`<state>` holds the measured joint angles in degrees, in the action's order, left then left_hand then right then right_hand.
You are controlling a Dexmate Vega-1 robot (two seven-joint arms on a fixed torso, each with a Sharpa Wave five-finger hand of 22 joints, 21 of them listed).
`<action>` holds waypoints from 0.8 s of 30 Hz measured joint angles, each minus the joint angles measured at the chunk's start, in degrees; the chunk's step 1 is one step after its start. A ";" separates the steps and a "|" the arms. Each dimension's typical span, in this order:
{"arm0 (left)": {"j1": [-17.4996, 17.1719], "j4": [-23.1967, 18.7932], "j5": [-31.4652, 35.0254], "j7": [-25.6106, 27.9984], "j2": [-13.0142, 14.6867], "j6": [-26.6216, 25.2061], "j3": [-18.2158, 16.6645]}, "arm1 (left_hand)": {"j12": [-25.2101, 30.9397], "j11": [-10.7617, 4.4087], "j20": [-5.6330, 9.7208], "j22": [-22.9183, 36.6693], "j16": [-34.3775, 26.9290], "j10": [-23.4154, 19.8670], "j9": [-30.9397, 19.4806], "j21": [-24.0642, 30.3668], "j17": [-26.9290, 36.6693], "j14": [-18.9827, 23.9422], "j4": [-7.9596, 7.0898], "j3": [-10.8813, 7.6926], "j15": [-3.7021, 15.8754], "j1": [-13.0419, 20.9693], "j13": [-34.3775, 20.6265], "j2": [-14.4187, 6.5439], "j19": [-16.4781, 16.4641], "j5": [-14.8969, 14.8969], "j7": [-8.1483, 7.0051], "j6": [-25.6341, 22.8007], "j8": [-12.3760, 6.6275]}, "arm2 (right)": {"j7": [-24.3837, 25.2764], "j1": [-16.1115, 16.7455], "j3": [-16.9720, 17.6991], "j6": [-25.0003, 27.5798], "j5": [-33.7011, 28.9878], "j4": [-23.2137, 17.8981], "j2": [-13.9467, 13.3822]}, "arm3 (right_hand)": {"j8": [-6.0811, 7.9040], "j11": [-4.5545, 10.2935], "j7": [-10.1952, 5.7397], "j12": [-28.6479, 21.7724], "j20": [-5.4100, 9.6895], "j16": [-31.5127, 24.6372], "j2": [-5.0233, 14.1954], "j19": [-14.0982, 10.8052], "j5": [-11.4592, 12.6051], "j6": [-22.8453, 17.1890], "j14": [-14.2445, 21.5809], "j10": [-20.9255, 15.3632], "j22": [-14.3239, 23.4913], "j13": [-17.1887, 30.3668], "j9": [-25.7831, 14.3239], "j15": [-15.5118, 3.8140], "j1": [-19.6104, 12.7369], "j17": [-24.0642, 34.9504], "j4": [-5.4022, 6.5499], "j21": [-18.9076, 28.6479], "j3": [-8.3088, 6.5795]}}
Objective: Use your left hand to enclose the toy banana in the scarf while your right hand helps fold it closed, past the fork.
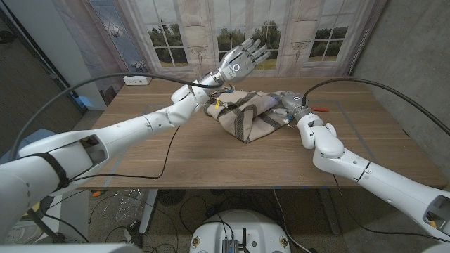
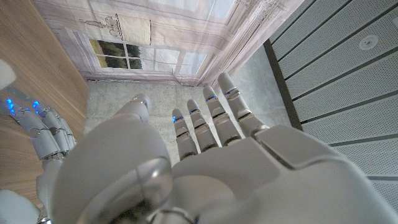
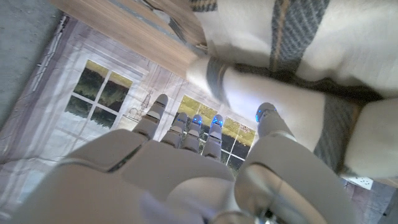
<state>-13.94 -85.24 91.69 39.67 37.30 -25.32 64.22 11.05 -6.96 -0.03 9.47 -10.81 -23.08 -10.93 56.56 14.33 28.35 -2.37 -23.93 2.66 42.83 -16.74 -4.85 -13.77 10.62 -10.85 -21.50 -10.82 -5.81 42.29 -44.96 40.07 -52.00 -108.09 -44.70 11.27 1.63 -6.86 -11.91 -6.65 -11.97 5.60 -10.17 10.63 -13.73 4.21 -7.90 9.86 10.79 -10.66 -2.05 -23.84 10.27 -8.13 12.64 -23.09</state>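
Right hand (image 1: pixel 292 105) rests at the scarf (image 1: pixel 246 112), grip unclear; spread left hand (image 1: pixel 241 62) should lower to tuck.

We see a wooden desk (image 1: pixel 211 154) with a white power strip (image 1: pixel 137 81) at its far left corner. Behind the desk hangs a printed backdrop (image 1: pixel 204 31) of a panelled wall with windows (image 1: pixel 169 42) looking onto trees; it also appears in the left wrist view (image 2: pixel 130 50) and the right wrist view (image 3: pixel 99 93). Grey concrete wall (image 1: pixel 415 63) to the right of the backdrop. Black cables (image 1: pixel 165 158) run across the desk's left half and drop over the near edge. More cables lie tangled on the floor (image 1: pixel 119 207) under the desk.
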 measured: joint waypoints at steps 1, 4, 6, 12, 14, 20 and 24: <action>-1.04 -0.67 -0.21 -0.31 0.15 -0.24 -0.95 | 0.00 0.00 -0.09 0.00 0.00 0.00 0.00 -0.12 -0.17 0.00 0.00 0.00 0.00 0.00 0.00 0.00 0.09 0.00 0.00 0.00 0.00 | 0.20 0.30 0.27 0.71 -0.19 -0.44 -0.02 | 0.00 0.00 0.00 0.00 0.11 0.00 0.00 -0.12 0.00 0.00 0.00 0.00 0.00 0.00 0.00 0.00 0.00 0.00 0.00 0.00 0.00; -2.72 -1.66 -0.68 -0.80 0.38 -0.73 -2.47 | 0.00 0.00 -0.18 0.00 0.00 0.00 0.00 -0.22 -0.23 0.00 0.23 -0.23 0.00 -0.16 0.11 0.17 0.18 0.00 0.00 0.00 0.00 | 0.50 0.75 0.65 1.79 -0.44 -1.06 -0.03 | 0.00 0.00 0.00 0.00 0.21 0.00 0.00 -0.21 0.00 0.00 0.00 0.00 0.00 0.00 0.00 0.00 0.00 0.00 0.00 0.00 0.00; -4.39 -2.61 -1.32 -1.09 0.43 -1.14 -3.97 | 0.00 0.00 -0.40 0.00 0.00 0.00 0.00 -0.27 -0.23 0.00 0.23 -0.23 0.00 -0.22 0.27 0.23 -0.04 0.00 0.00 0.00 0.00 | 0.92 1.08 1.02 2.63 -0.59 -1.63 -0.03 | 0.00 0.00 0.00 0.00 0.21 0.00 0.00 -0.21 0.00 0.00 0.05 0.00 0.00 0.00 0.00 -0.05 0.00 0.00 0.00 0.00 0.00; -8.29 -4.78 -2.70 -1.22 0.24 -1.68 -7.50 | 0.00 0.00 -0.70 0.00 -0.29 0.00 -0.01 -0.44 -0.50 -0.30 0.23 -0.23 0.30 -0.53 0.27 -0.08 0.09 0.00 0.00 0.01 0.00 | 2.57 1.44 1.47 3.26 0.34 -2.09 0.04 | 0.00 0.00 0.00 0.00 0.21 0.00 0.27 -0.20 0.00 -0.62 0.61 0.01 0.00 0.00 -0.01 0.00 -0.27 0.00 0.00 0.00 0.00; -9.58 -5.51 -5.66 -1.22 -0.01 -2.25 -8.66 | 0.00 0.00 -0.80 0.00 -0.29 0.00 -0.01 -0.44 -0.50 -0.30 0.43 -0.42 0.30 -0.74 0.27 0.13 0.19 0.00 0.00 0.01 0.00 | 3.49 2.22 2.80 3.14 1.58 -2.58 0.37 | 0.00 0.00 0.00 0.00 0.35 0.00 0.30 -0.35 0.00 -0.62 0.61 0.01 0.00 0.00 -0.01 0.00 -0.30 0.00 0.00 0.00 0.00; -13.07 -7.68 -10.22 -1.06 -0.68 -2.52 -12.01 | 0.00 0.22 -1.02 0.00 -0.29 0.22 0.11 -0.88 -0.58 -0.61 0.47 -0.47 -0.01 -0.76 0.53 0.15 0.40 0.00 0.32 -0.30 0.00 | 6.51 3.21 4.94 1.36 5.98 -2.87 0.76 | 0.00 0.00 0.00 0.00 0.51 0.00 0.52 -0.51 0.00 -0.62 0.61 -0.41 0.00 0.00 -0.01 0.00 -0.53 0.00 0.00 0.00 0.00; -14.56 -8.76 -15.58 -1.01 -0.95 -2.40 -13.53 | 0.00 0.45 -1.22 0.00 -0.29 0.46 0.28 -1.03 -0.76 -0.61 0.47 -0.47 0.00 -0.85 0.53 0.06 0.62 -0.29 0.35 -0.27 0.00 | 8.03 4.26 7.30 -0.01 8.52 -2.92 0.97 | 0.00 -0.21 0.41 0.00 0.20 0.00 0.54 -0.81 0.00 -1.03 0.61 -0.61 0.00 0.00 -0.01 0.00 -0.54 0.00 0.00 0.00 0.00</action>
<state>-28.51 -94.00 76.11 38.67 36.35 -27.72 50.69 11.04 -6.51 -1.26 9.47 -11.10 -22.63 -10.65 55.54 13.56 27.74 -1.90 -24.39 2.66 41.99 -16.22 -4.79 -13.16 10.33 -10.50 -21.77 -10.81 2.22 46.55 -37.66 40.06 -43.49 -111.01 -43.73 11.27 1.43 -6.45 -11.91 -6.45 -11.97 6.14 -10.98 10.63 -14.76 4.82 -8.51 9.86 10.79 -10.67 -2.05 -24.38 10.27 -8.13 12.64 -23.09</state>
